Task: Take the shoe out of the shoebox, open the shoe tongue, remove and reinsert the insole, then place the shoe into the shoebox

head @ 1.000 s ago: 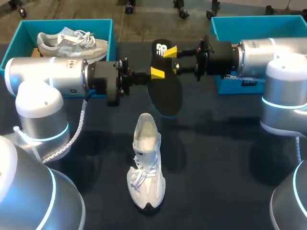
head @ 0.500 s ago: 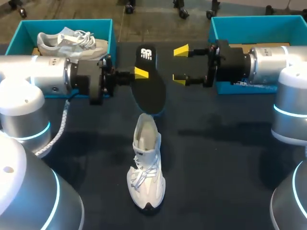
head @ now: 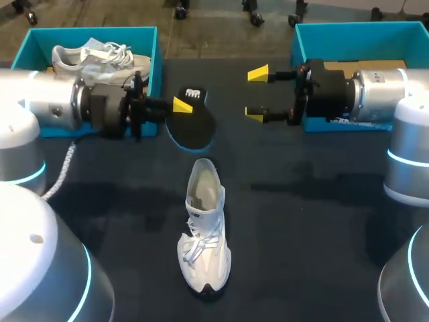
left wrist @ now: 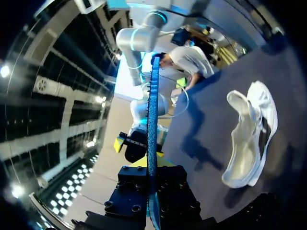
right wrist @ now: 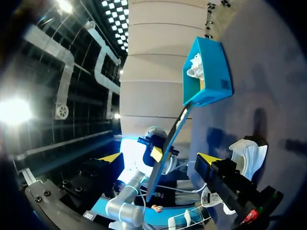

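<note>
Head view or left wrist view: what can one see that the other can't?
Only the head view: the left box with a spare shoe inside, and the insole's flat black top. Only the left wrist view: the insole's thin edge, running straight out from the pincer that holds it. Both: the insole gripped in the left pincer, the white shoe out on the table, and the right pincer.

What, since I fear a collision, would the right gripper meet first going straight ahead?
Probably the black insole held in the left gripper; it lies ahead of the right gripper. Height is hard to judge.
</note>
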You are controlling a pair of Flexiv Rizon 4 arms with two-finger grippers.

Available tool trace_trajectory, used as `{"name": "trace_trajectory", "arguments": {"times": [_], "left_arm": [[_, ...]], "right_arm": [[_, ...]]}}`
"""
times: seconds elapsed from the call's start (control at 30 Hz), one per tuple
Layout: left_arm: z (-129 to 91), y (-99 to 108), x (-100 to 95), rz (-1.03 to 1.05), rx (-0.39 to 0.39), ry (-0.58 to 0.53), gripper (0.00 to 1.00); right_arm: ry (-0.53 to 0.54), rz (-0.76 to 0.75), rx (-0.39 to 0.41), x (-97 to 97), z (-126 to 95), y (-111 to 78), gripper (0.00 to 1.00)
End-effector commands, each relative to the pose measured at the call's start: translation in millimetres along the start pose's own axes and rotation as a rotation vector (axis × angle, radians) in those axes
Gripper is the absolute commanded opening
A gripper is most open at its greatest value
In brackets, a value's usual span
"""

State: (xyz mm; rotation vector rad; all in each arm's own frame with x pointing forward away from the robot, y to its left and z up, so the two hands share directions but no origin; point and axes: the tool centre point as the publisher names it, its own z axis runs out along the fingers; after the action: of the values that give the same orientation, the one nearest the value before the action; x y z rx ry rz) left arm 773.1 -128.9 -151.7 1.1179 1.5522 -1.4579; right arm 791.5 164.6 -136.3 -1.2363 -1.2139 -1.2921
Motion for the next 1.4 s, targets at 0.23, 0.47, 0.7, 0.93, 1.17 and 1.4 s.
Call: {"name": "trace_trajectory", "arguments": {"times": [0.23,0.47,0.7,0.93,1.17,1.4], "left_arm": [[-7,11,-8.2,-0.445,0.009,0.072,0.0],[-8,17,-7.9,-0.505,0.025,0.066,0.0],[-8,17,-7.9,-0.505,0.025,0.066,0.0],[1,14,-23.1,-0.883,0.064,0.12,0.0],[6,22,-31.9,-1.27,0.028,0.194,0.0],[5,23,-32.1,-1.311,0.015,0.201,0.0]], "right_arm": [[-0.001,-0.001,-0.002,-0.5,1,-0.6,1.0],[-0.001,-0.001,-0.002,-0.5,1,-0.6,1.0],[-0.001,-0.001,-0.002,-0.5,1,-0.6,1.0],[-0.001,-0.001,-0.002,-0.5,1,-0.6,1.0],[-0.001,-0.001,-0.002,-0.5,1,-0.6,1.0],[-0.001,-0.001,-0.002,-0.5,1,-0.6,1.0]]}}
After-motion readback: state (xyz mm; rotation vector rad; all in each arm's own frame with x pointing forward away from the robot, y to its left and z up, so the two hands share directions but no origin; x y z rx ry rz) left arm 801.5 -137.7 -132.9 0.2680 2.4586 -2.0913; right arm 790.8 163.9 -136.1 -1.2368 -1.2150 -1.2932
